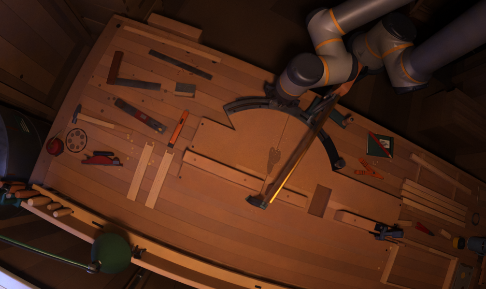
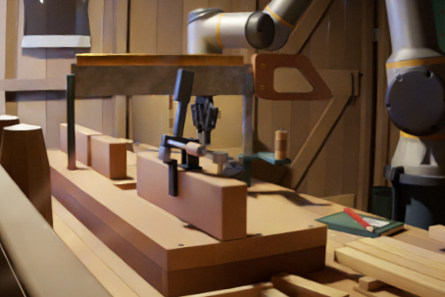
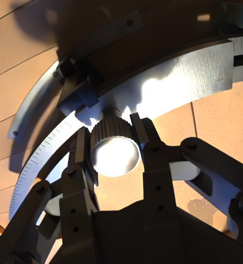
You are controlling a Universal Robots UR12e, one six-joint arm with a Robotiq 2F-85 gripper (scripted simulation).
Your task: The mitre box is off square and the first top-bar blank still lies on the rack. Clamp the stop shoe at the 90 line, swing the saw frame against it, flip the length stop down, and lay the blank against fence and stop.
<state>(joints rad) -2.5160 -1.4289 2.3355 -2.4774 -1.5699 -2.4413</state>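
Observation:
On the mitre box at the bench's middle, a graduated metal arc [image 1: 273,106] curves along the far edge of the board, and on it sits the stop shoe [image 3: 77,92], whose knurled clamp knob [image 3: 115,147] my gripper [image 3: 111,142] has closed around. The saw frame [image 1: 295,154] lies at a slant across the board, right of the square line, apart from the shoe. The fence [image 1: 237,178] runs along the board's near side. The length stop [image 2: 182,96] stands raised above the fence. Top-bar blanks [image 1: 433,203] lie on the rack at the bench's right end.
A green notebook with a red pencil [image 1: 380,145] lies right of the arc, orange clamps [image 1: 368,169] below it. Hand tools and two slats [image 1: 149,176] cover the left of the bench. My arm's wrist [image 1: 309,73] hangs over the arc's far edge.

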